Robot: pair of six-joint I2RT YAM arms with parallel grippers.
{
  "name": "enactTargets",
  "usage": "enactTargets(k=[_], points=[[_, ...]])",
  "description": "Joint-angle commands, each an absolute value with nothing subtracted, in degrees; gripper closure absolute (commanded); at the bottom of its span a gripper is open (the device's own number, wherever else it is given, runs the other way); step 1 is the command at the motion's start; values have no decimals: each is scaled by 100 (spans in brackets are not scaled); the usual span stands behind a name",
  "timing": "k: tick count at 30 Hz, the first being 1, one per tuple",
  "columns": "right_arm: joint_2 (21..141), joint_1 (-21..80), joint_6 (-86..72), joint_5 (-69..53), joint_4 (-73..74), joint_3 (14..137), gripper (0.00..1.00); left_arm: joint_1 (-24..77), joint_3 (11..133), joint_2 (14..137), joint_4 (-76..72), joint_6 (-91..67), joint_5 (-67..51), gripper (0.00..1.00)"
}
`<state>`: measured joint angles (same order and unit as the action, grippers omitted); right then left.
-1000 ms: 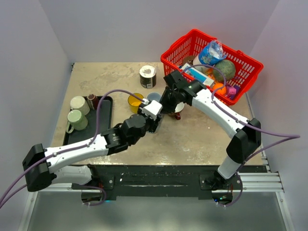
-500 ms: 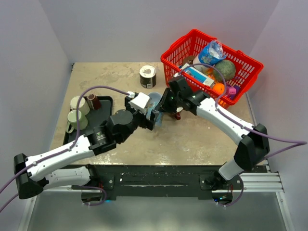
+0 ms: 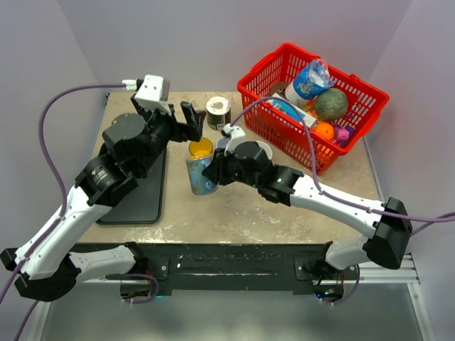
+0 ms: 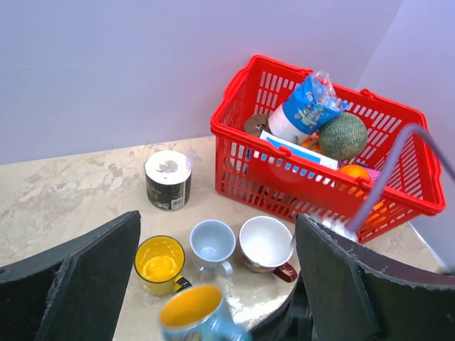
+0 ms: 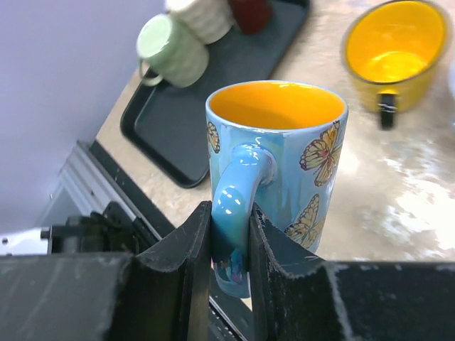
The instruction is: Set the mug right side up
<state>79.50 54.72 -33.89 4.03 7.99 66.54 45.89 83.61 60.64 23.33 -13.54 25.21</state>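
The blue butterfly mug (image 3: 201, 176) with a yellow inside stands mouth up, left of the table's middle. My right gripper (image 3: 215, 170) is shut on its handle. The right wrist view shows the mug (image 5: 284, 156) upright, with the handle pinched between the fingers of that gripper (image 5: 229, 213). Its base looks well above the table. My left gripper (image 3: 190, 119) is open and empty, raised high over the table, a little left of its middle. In the left wrist view the mug (image 4: 195, 316) is below and between the wide-apart jaws of the left gripper (image 4: 217, 222).
A yellow mug (image 4: 159, 261), a pale blue mug (image 4: 211, 244) and a white mug with a red handle (image 4: 265, 243) stand upright behind the held mug. A black tin (image 3: 218, 112) and a red basket (image 3: 281, 135) of groceries are at the back. A black tray (image 5: 206, 92) with green mugs (image 5: 170, 46) lies on the left.
My left arm let go near the mug, rose and swung back to the left. My right gripper carried the mug left and forward, and it now stands mouth up.
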Motion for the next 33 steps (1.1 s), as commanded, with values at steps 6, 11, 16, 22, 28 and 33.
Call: enactTargets(k=[6, 11, 16, 22, 28, 33], points=[[8279, 6178, -2488, 1397, -1816, 6277, 100, 3947, 9843, 7084, 3797, -2100, 1970, 5], [8727, 6231, -2110, 1634, -2714, 6214, 100, 3683, 9835, 7242, 3841, -2285, 1556, 5], [9385, 6231, -1820, 1766, -3506, 6345, 100, 3516, 9861, 7382, 3911, -2399, 1293, 5], [10352, 6231, -1784, 1854, -4323, 6635, 100, 3340, 9923, 7462, 4008, -2434, 1038, 5], [10872, 6231, -1618, 1907, -4798, 6996, 100, 3191, 10020, 7550, 4140, -2452, 897, 4], [11135, 6232, -1257, 2039, -5501, 7066, 100, 3059, 9993, 7559, 4140, -2505, 782, 4]])
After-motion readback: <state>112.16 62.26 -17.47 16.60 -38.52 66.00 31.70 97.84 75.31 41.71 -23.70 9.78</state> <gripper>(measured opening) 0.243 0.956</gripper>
